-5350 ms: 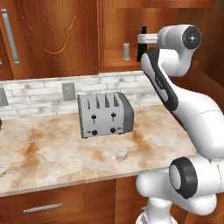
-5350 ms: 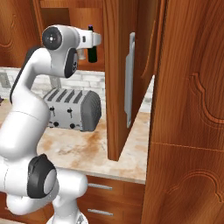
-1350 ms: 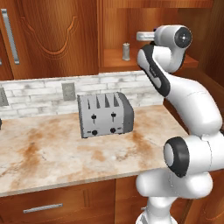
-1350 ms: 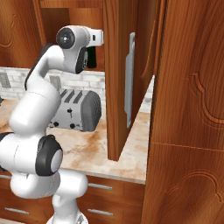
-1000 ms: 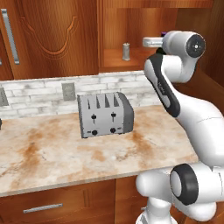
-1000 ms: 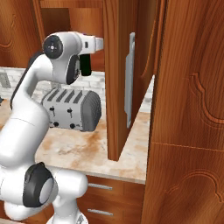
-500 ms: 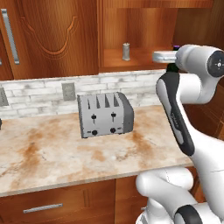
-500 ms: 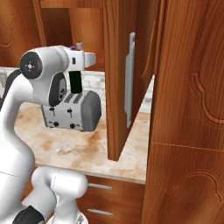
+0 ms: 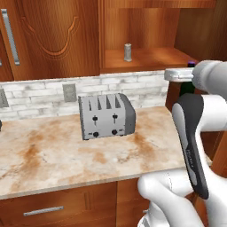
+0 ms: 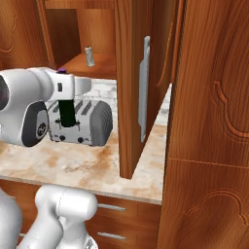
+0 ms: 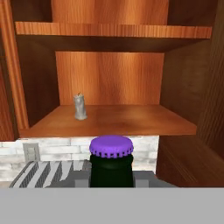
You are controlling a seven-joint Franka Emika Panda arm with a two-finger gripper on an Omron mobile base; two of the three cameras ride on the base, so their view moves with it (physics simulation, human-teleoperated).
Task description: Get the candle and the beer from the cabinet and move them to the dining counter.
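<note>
The beer (image 10: 66, 113), a dark bottle with a purple cap, is pinched near its neck by the jaws of the gripper (image 10: 65, 102) and is held upright in the air, outside the cabinet (image 9: 146, 26) and above the tabletop (image 9: 57, 155). In the right base view the bottle is seen hanging below the white hand, in front of the toaster (image 10: 90, 121). In the hand view the purple cap and the dark shoulders of the beer (image 11: 111, 164) are seen close up at the bottom centre, with the open cabinet (image 11: 109, 78) facing the camera behind it. In the left base view only the purple cap and a strip of the dark bottle (image 9: 188, 82) are visible beside the white wrist, at the right edge of the cabinet opening.

The candle (image 9: 128, 52), a small pale grey cylinder, is left standing upright on the wooden shelf (image 9: 150, 60) inside the cabinet, towards the left of the shelf and well apart from the bottle. It is also seen in the right base view (image 10: 89, 56) and in the hand view (image 11: 79, 107), where a short wick is shown at its top.

The silver toaster (image 9: 106, 116) is set on the marble tabletop against the pale brick backsplash (image 9: 40, 95), below and to the left of the open shelf. An open cabinet door (image 10: 133, 87) with a vertical silver handle (image 10: 144, 87) is seen edge-on in the right base view.
</note>
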